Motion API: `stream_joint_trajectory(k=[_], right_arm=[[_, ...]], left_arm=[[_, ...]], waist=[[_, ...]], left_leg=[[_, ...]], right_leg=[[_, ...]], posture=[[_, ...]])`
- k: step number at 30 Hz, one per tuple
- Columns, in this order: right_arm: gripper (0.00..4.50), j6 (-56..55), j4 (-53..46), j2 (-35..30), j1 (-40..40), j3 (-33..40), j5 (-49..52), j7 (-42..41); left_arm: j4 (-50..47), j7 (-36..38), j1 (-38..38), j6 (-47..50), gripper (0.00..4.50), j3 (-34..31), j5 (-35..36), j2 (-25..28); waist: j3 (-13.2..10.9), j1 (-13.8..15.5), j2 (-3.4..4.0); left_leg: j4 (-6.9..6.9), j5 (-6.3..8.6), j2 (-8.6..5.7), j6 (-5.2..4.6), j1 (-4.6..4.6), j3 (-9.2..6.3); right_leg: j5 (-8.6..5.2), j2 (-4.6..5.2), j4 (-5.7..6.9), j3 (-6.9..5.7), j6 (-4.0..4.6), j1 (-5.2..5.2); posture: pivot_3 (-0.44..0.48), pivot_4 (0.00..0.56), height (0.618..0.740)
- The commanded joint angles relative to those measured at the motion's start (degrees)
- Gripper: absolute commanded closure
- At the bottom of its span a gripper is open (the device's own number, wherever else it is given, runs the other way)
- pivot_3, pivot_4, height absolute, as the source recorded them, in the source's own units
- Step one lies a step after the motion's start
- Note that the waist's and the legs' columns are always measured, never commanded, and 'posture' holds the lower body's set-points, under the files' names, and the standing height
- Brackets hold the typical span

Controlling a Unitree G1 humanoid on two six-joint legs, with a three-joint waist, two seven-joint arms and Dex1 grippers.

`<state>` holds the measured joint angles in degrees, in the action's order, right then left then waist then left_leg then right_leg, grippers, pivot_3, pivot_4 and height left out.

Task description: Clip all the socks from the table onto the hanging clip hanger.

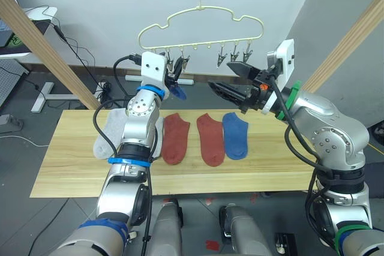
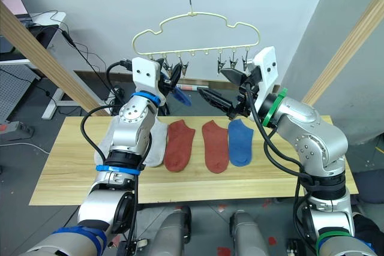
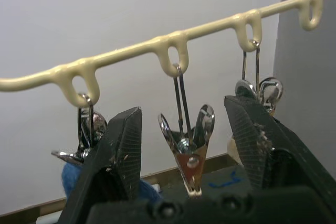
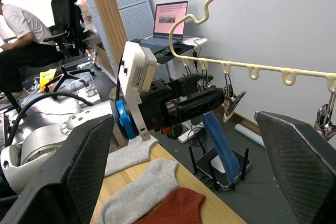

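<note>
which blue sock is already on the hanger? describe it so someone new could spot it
Start at the pale-yellow clip hanger hung above the table. Follow its row of metal clips to the end by the left gripper; a blue sock dangles from a clip there. The other blue sock lies flat on the table beside two rust red socks.

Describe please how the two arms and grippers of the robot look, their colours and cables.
Both arms are silver-grey metal with rounded joints and black cables looping outside. The left arm carries blue rings, the right arm green ones. Each wrist has a white boxy block. The left gripper and right gripper each have two black, tapering fingers with textured pads.
</note>
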<state>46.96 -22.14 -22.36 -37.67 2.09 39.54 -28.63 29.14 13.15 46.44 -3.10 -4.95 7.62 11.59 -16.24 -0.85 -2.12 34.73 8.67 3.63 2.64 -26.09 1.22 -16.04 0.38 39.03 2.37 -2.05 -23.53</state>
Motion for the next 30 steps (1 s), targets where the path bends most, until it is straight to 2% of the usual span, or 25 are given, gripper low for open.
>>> stream_joint_trajectory(k=[1,4,9,12,17,20,24,26,30], right_arm=[[0.0,-0.38,-2.06,-0.44,-0.31,1.59,1.24,0.07],[0.0,-0.29,-1.95,-0.35,-0.37,1.66,1.34,0.17],[0.0,-0.15,-1.83,-0.26,-0.24,1.62,1.4,0.22],[0.0,0.02,-1.97,-0.14,0.25,1.46,1.44,0.32],[0.0,1.27,-1.32,-2.06,1.9,-0.77,-1.6,0.91],[0.0,1.78,2.01,-6.39,4.0,-7.44,-9.66,1.94],[0.0,-3.48,11.81,-6.99,6.07,-14.69,-19.49,2.5],[0.0,-7.16,21.17,-5.84,5.86,-17.79,-24.53,3.02],[0.0,-14.68,36.96,-1.29,3.43,-18.46,-29.78,3.86]], left_arm=[[-1.43,0.01,1.03,-1.62,1.73,-0.22,-0.46,0.18],[-2.4,0.17,0.22,-1.87,2.25,0.51,-1.06,-0.01],[-2.52,0.35,0.18,-1.91,3.74,0.44,-1.22,-0.11],[-2.61,0.49,0.21,-1.66,4.24,0.37,-1.21,-0.02],[-3.95,1.82,-0.22,0.9,4.3,-0.04,-0.02,0.51],[-5.53,3.15,-0.44,6.37,4.3,-1.43,2.52,0.79],[-9.68,6.25,-0.77,16.57,4.3,-3.14,7.38,2.42],[-12.62,8.01,-0.87,24.35,4.3,-5.2,11.93,4.15],[-17.57,9.28,-2.21,32.3,4.3,-7.18,16.17,6.72]], waist=[[0.0,-0.11,0.0],[0.0,-0.21,0.0],[0.0,-0.36,0.0],[0.0,-0.48,0.0],[0.0,-0.54,0.0],[0.0,-0.59,0.0],[0.0,-0.9,0.0],[0.0,-1.03,0.0],[0.0,-1.24,0.0]], left_leg=[[0.0,0.0,0.0,0.0,0.0,0.0],[0.0,0.0,0.0,0.0,0.0,0.0],[0.0,0.0,0.0,0.0,0.0,0.0],[0.0,0.0,0.0,0.0,0.0,0.0],[0.0,0.0,0.0,0.0,0.0,-0.01],[0.01,0.0,0.0,0.0,0.0,-0.01],[0.05,0.0,0.01,0.0,0.02,-0.01],[0.07,-0.01,0.01,0.0,0.03,-0.01],[0.11,-0.01,0.05,0.0,0.06,0.01]], right_leg=[[0.0,0.0,0.0,0.0,0.0,0.0],[0.0,0.0,0.0,0.0,0.0,0.0],[0.0,0.0,0.0,0.0,0.0,0.0],[0.0,0.0,0.0,0.0,0.0,0.0],[0.0,0.0,0.0,0.0,0.0,0.0],[0.0,0.01,0.0,0.0,0.0,0.02],[-0.01,-0.01,0.02,0.01,-0.01,0.02],[-0.01,-0.02,0.04,0.01,-0.01,0.02],[0.0,-0.06,0.06,0.04,-0.01,0.03]], posture=[[-0.025,0.269,0.74],[-0.025,0.269,0.74],[-0.025,0.269,0.74],[-0.025,0.269,0.74],[-0.02,0.271,0.74],[-0.029,0.269,0.74],[-0.018,0.263,0.74],[-0.007,0.262,0.74],[0.008,0.259,0.74]])
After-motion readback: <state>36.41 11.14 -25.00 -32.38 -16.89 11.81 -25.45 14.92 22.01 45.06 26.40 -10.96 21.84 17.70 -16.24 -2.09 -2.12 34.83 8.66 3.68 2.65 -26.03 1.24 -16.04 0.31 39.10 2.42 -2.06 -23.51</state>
